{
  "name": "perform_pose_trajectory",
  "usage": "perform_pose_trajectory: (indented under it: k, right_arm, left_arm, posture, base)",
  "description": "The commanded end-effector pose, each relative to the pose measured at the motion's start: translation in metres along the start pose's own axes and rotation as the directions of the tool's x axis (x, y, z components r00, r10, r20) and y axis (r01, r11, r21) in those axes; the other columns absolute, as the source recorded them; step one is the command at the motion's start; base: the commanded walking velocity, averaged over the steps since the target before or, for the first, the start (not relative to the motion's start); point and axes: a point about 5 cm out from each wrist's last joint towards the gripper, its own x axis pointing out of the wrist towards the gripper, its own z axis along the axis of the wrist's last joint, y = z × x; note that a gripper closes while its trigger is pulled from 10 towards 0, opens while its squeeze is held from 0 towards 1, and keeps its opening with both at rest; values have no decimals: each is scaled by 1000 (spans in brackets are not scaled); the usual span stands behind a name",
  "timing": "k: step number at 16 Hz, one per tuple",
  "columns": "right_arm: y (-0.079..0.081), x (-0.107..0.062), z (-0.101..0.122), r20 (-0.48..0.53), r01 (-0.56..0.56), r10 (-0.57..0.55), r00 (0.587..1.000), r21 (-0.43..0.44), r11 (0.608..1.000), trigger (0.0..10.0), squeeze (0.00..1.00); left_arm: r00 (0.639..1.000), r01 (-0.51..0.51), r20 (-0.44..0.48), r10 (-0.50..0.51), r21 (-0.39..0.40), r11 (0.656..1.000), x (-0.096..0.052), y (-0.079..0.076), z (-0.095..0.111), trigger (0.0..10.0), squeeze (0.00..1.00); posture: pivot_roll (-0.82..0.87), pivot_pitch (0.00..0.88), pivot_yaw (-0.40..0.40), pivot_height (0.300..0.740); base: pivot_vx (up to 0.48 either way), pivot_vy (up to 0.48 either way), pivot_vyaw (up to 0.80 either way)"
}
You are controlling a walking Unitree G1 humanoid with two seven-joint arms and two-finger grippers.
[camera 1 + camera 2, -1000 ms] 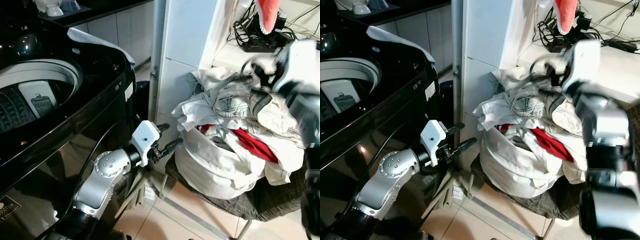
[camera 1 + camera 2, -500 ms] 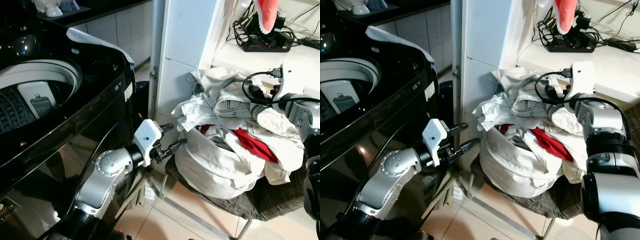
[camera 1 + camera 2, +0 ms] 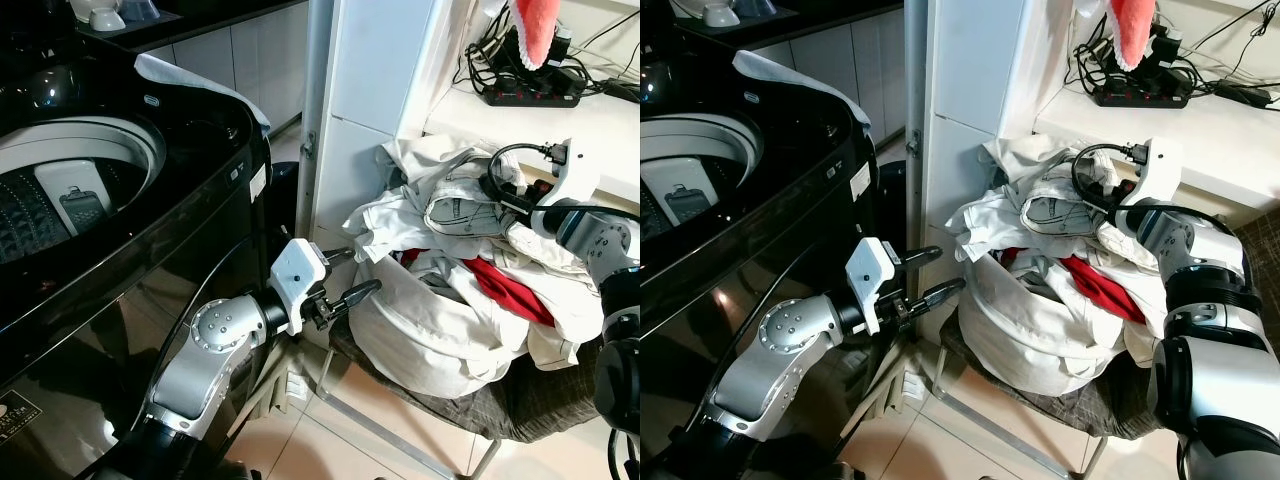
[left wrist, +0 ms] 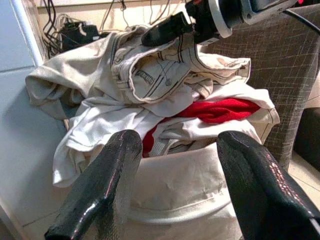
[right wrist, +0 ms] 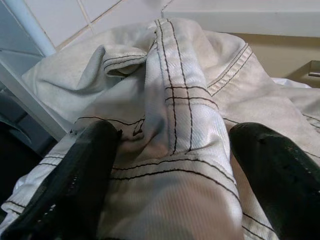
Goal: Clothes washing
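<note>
Step in hand: picking laundry. Right claw [image 3: 1112, 203], fingers spread, straddles the cream garment [image 5: 175, 145] atop the basket pile [image 3: 440, 330], at 3 o'clock. Left claw [image 3: 345, 280] gapes empty. Next: close, lift, carry to washer [image 3: 90, 190] at 9 o'clock.

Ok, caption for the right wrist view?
Right gripper, jaws open, straddling a fold of cream stitched trousers atop the laundry pile.

Even, bright indoor light fills both head views, sharp throughout with no motion blur. The glossy black washing machine [image 3: 150, 250] carries pale glare streaks and reflections along its front. The white surface [image 3: 1200, 130] is nearly blown out. In the wrist views the near black fingers [image 5: 75, 185] are soft, while the cream stitched trousers [image 5: 175, 125] stay crisp
</note>
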Motion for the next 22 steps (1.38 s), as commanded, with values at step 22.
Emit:
perform_pose_trajectory:
  k: [22]
  right_arm:
    - [-3,-7,20,93,-29,23,995,60,998,0,0]
  left_arm:
    - [1000,-3,-15,3,20,1000,0,-2,-3,10000,0]
  posture:
    - [-10,0,-70,740]
  base:
    - [0,0,0]
